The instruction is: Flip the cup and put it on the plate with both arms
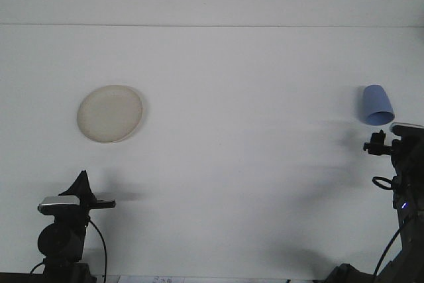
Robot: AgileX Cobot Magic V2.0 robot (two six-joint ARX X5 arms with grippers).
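A light blue cup [377,105] lies on its side at the far right of the white table, its open mouth facing the front. A round cream plate [109,113] lies flat at the left. My right gripper [392,138] is raised just below and to the right of the cup, close to it, and partly cut off by the frame's right edge. My left gripper [83,183] rests low at the front left, well below the plate, with nothing in it.
The white table [232,164] runs back to a pale wall, with its far edge near the top of the view. Black cables hang from both arms at the front corners.
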